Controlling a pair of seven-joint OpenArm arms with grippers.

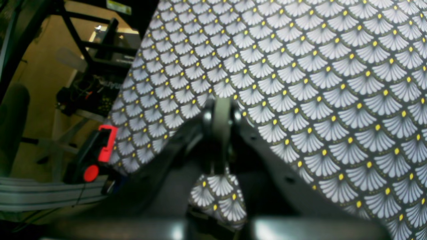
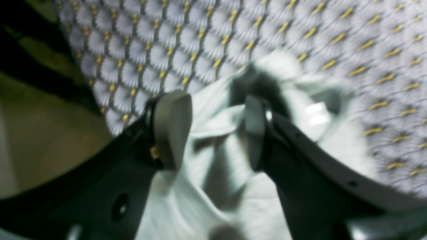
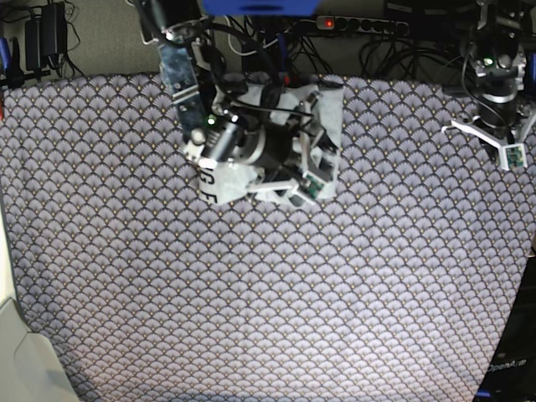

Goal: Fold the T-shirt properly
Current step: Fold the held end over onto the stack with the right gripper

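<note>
The right gripper (image 2: 217,130), dark-armed with pale pads, hangs with jaws spread apart over the crumpled light grey cotton T-shirt (image 2: 213,186), which lies bunched at the far edge of the purple-grey fan-patterned tablecloth (image 3: 268,293). The left gripper (image 1: 222,133) is closed, empty, well apart from it.

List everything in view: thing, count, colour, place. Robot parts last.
T-shirt: one, light grey, bunched at the far middle of the tablecloth, under the right arm.
Tablecloth: one, purple-grey fan pattern with yellow dots, covering the table.
Power strip: one, dark with a red light, behind the far edge.
Right pincer: one, black with grey pads, open over the T-shirt.
Left pincer: one, black, shut, over bare tablecloth at the far corner.
</note>
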